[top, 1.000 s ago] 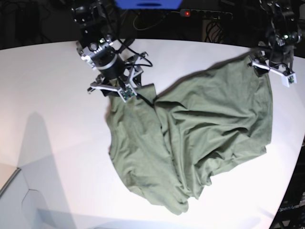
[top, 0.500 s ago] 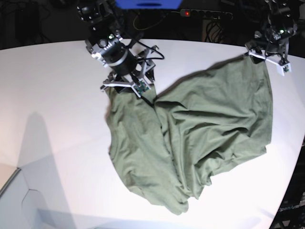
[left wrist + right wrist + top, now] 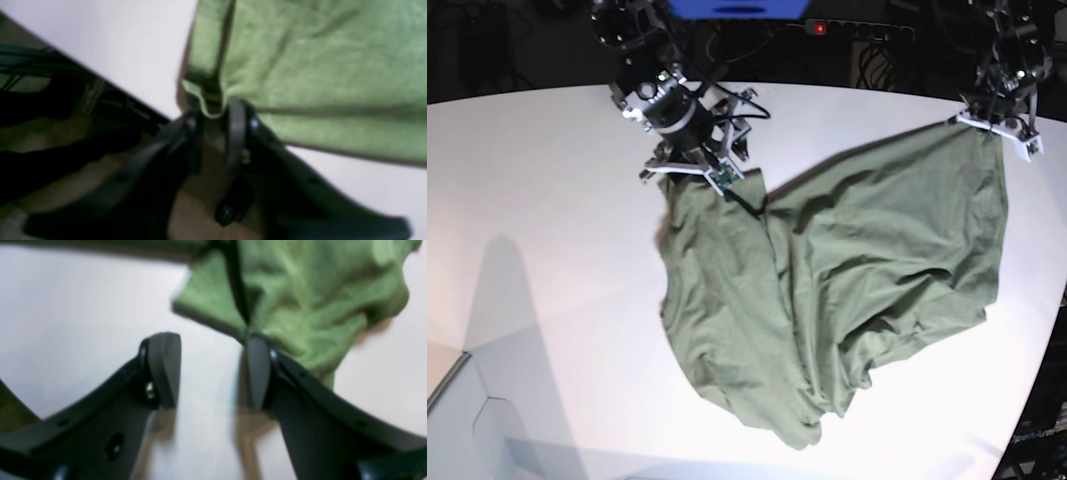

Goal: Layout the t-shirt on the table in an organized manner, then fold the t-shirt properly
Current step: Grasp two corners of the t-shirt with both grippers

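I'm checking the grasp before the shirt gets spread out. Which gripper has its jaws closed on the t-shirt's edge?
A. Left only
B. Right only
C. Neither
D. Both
A. In the left wrist view the left gripper pinches a fold of the t-shirt edge, while the right gripper stands open over the table, cloth only brushing one finger.

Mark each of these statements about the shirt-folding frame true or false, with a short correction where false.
1. The left end effector is pinching an edge of the t-shirt. True.
2. The right end effector is closed on cloth. False: its jaws stand apart with bare table between them.
3. The t-shirt lies flat and neatly spread. False: it is wrinkled and bunched.
4. The t-shirt is olive green. True.
5. The t-shirt hangs fully in the air. False: most of it rests on the table.
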Controlling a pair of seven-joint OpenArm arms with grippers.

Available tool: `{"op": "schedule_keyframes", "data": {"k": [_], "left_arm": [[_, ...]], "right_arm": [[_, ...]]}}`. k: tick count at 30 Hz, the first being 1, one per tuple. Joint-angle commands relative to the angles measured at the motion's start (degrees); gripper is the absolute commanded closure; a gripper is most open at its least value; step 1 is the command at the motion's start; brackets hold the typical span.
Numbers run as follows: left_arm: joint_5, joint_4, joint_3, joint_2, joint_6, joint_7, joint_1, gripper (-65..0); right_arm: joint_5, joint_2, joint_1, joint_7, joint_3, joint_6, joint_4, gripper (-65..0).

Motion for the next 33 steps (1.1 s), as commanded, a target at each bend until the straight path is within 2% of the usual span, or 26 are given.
{"op": "schedule_keyframes", "data": {"k": [1, 5, 9, 15, 27, 29, 33], "left_arm": [[-0.60, -0.15, 0.57, 0.01, 0.01, 2.36, 0.21, -7.4], [-1.04, 1.08, 0.84, 0.01, 0.01, 2.36, 0.30, -6.4], [-0.86, 3.55, 0.40, 1.06, 0.01, 2.36, 0.04, 0.0], [-0.86, 6.18, 0.31, 1.59, 0.01, 2.36, -0.14, -0.3], [-0.86, 10.23, 0.22, 1.24, 0.01, 2.62, -0.14, -0.3], [-0.86, 10.31, 0.22, 1.15, 0.01, 2.54, -0.14, -0.3], [-0.95, 12.69, -3.56, 1.24, 0.01, 2.80, -1.02, -0.3]], "right_arm": [[0.38, -0.46, 0.46, 1.47, -0.84, -0.13, 0.67, -32.8], [0.38, -0.46, 0.46, 1.47, -2.51, -0.13, 0.93, -32.8], [0.38, -0.46, 0.64, 1.47, -4.18, -0.13, 0.67, -32.8], [0.38, -1.96, 4.06, 1.47, -3.91, -0.13, -1.62, -32.9], [0.38, -2.04, 10.22, 1.55, -3.82, -0.13, -12.87, -31.9], [0.38, -2.04, 10.39, 1.55, -3.82, -0.13, -13.58, -27.3], [0.12, -1.96, 10.39, 1.29, -3.65, -0.22, -13.66, -2.7]]}}
